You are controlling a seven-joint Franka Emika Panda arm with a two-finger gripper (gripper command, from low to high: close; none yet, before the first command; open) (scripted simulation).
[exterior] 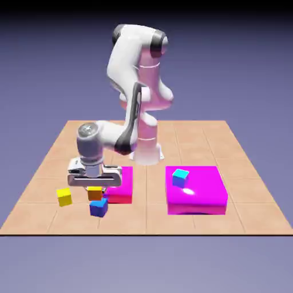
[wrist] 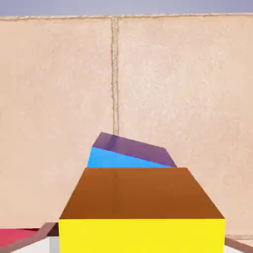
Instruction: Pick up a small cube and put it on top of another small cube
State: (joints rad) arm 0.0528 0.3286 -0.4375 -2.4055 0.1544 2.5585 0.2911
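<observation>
1. Reaching down over the exterior view's left of the tiled table (exterior: 146, 220): see the white Franka arm (exterior: 125, 63), with the two-finger gripper (exterior: 95, 189) low at its end.
2. Find the small orange cube (exterior: 95, 193) at the fingertips, just beneath the hand. In the hand view, find it large between the two fingers at the bottom edge, with a bright yellow top face and a brown-orange side.
3. Cannot tell whether the gripper is clamped on the orange cube or slightly apart around it — too much of the inner finger surfaces is hidden.
4. Find the small royal-blue cube (exterior: 99, 208) on the table, nearer the exterior camera than the orange one and partly overlapping it in that view. In the hand view, notice it beyond the orange cube, turned at an angle, with part of its light blue top covered from sight.
5. Cannot tell whether the orange cube touches the table or the blue cube.
6. Find the lemon-yellow cube (exterior: 64, 197) on the table, to the exterior view's left of the orange and blue pair.
7. See the smaller magenta block (exterior: 125, 185) behind and beside that pair, partly hidden by the hand.
8. Toward the exterior view's right, find the larger magenta block (exterior: 200, 196) — bearing a pale cyan cube (exterior: 180, 178) near its far left corner.
</observation>
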